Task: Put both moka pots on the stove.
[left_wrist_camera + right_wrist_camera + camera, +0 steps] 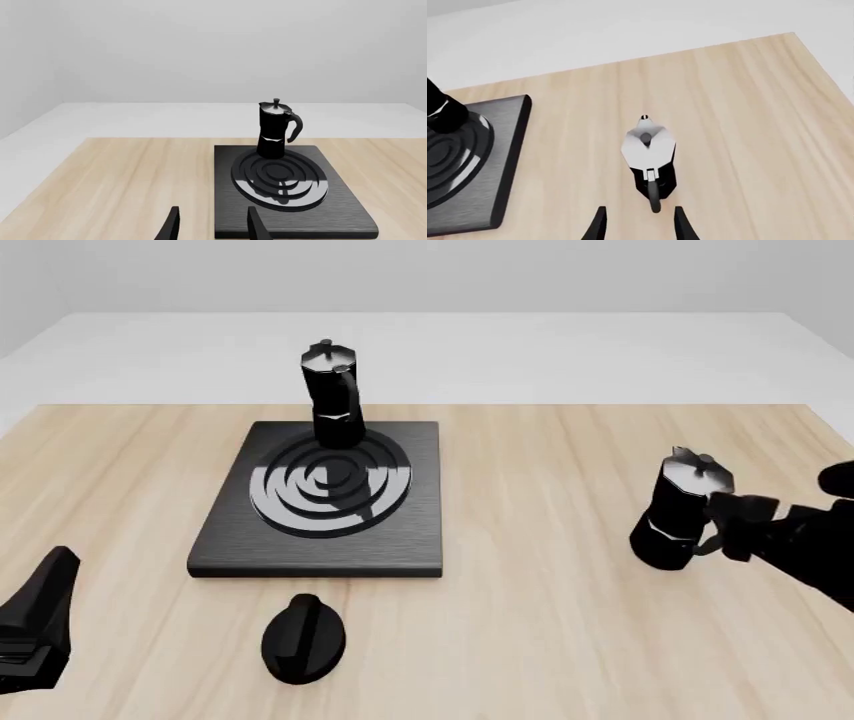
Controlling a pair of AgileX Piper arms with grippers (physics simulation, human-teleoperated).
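Light wooden table (561, 640), pale grain running away from camera, fills front view. Black oval knob (303, 638) lies flat on table near front edge, left of centre, raised ridge along its top pointing away from camera. Knob alone on bare wood, touching nothing. Beyond table's far edge, pale grey floor (534, 350), then plain grey-white wall (427, 275). Wrist views: same wood grain, same grey floor and wall; knob out of sight in both.
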